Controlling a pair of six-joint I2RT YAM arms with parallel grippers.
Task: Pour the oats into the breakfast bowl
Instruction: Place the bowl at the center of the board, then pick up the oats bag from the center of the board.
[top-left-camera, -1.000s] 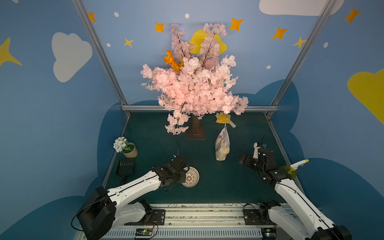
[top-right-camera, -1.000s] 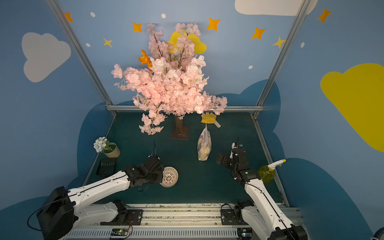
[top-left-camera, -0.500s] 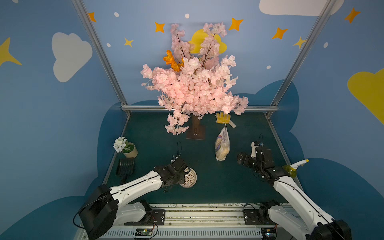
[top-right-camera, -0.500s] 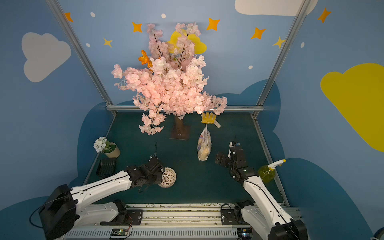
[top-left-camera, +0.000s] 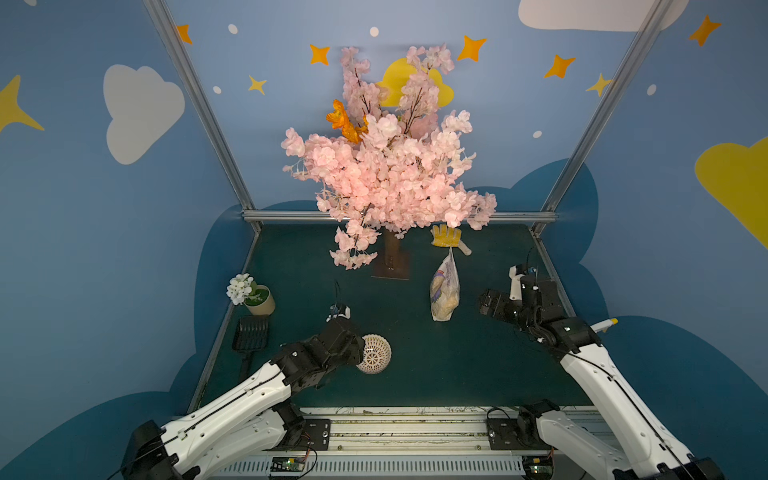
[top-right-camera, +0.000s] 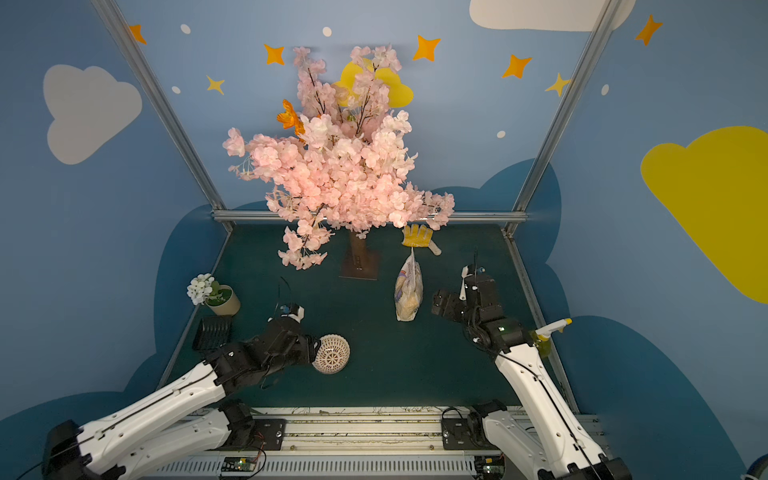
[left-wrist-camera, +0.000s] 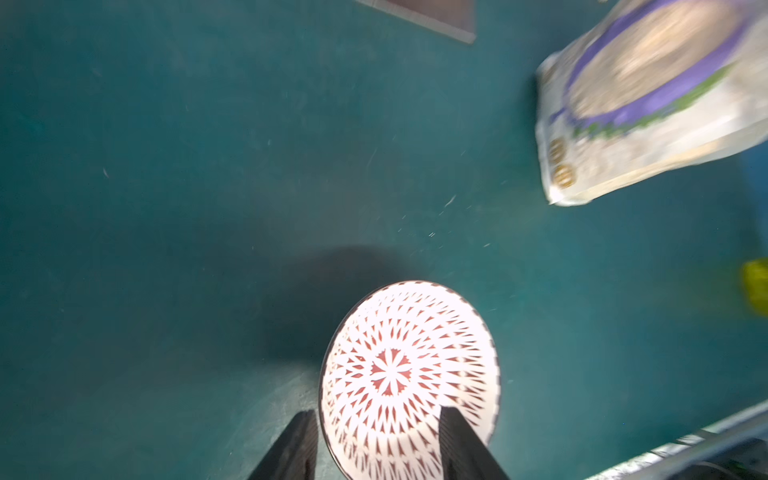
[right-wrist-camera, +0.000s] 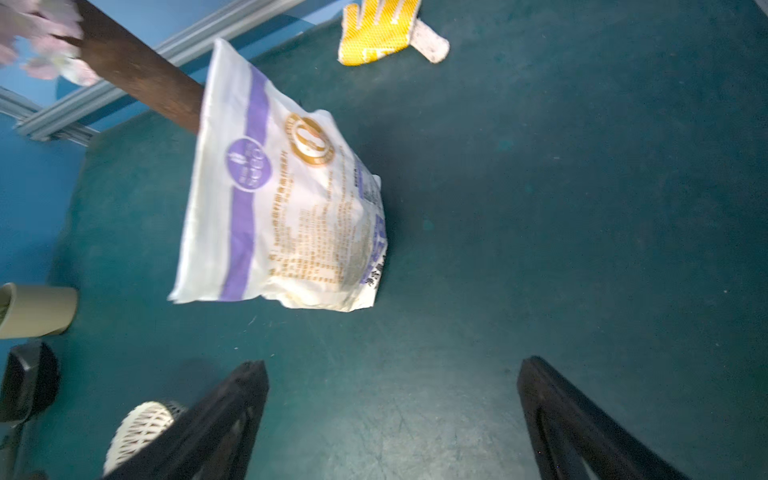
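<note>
I see the oats bag (top-left-camera: 444, 291), crinkly white plastic, standing right of centre on the green mat (top-left-camera: 415, 386), its long axis upright and its flat sealed top tipped toward the yellow glove (top-left-camera: 445, 236). The bag's purple stripe reads plainly in both wrist views. The lattice breakfast bowl (top-left-camera: 376, 353) sits front-left, and only the left wrist view shows the left gripper (left-wrist-camera: 378, 411) parted astride its rim; the right gripper (right-wrist-camera: 392, 361) gapes wide near the bag.

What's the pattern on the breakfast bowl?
Breakfast bowl: white with a reddish-brown radial lattice around a central star; clearest in left wrist view.
</note>
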